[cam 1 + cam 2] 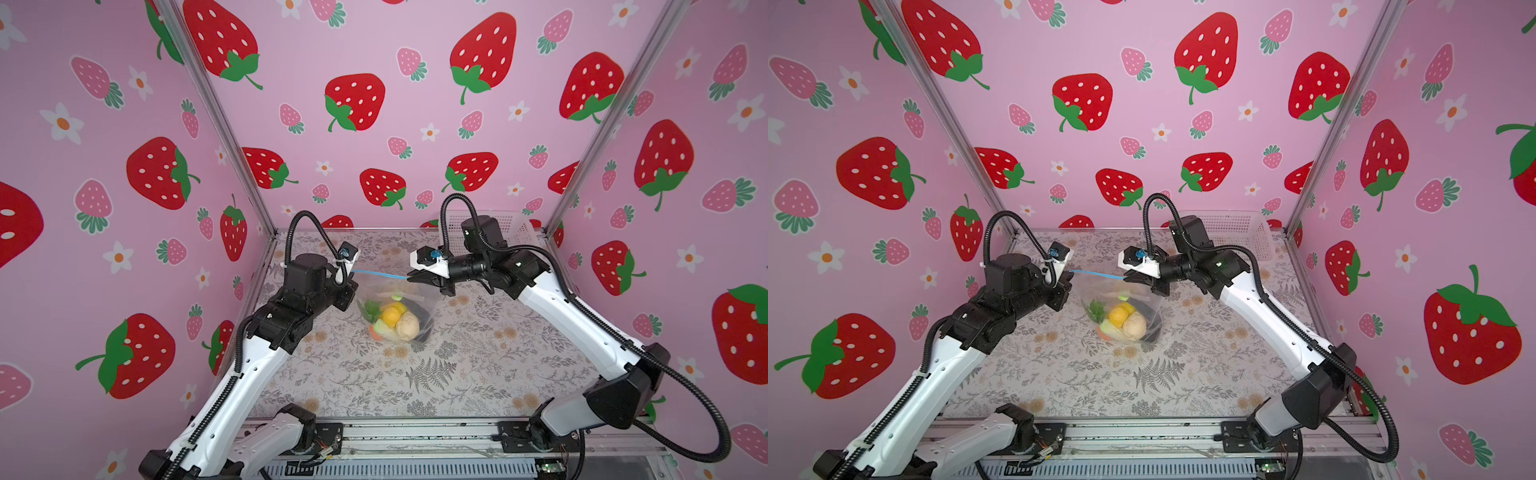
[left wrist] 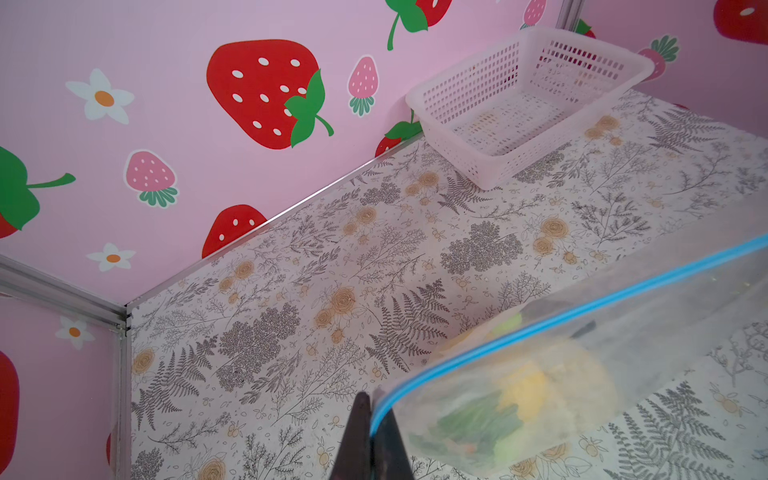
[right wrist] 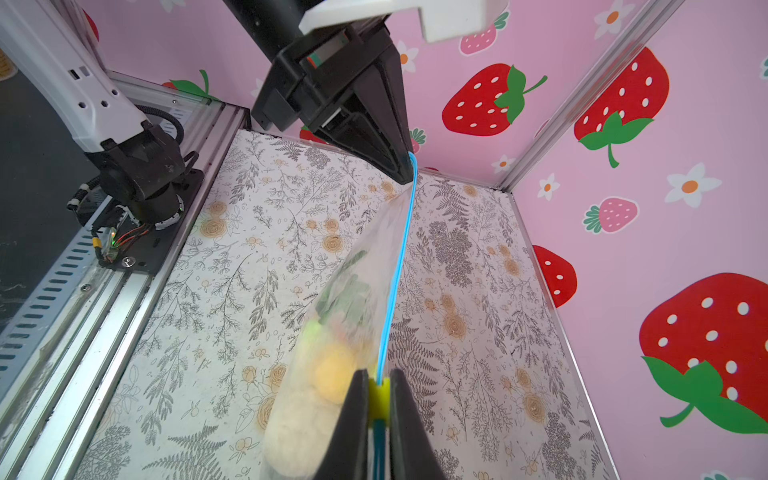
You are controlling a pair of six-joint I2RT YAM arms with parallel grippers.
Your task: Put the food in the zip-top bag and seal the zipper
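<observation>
Qty: 1 bag (image 1: pixel 415 291), 1 basket (image 1: pixel 515 228), 2 arms (image 1: pixel 232 395) (image 1: pixel 582 328).

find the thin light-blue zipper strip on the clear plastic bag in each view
Both top views: zipper strip stretched at centre, left gripper to right gripper.
Left wrist: curves away from the left gripper, strip at.
Right wrist: runs from the yellow slider to the left gripper.
Shared landmark: toy food bagged beneath it.

bag (image 1: pixel 419 293): clear, upright | food (image 1: pixel 392 320): inside, bottom | zipper (image 1: pixel 380 274): blue, taut
</observation>
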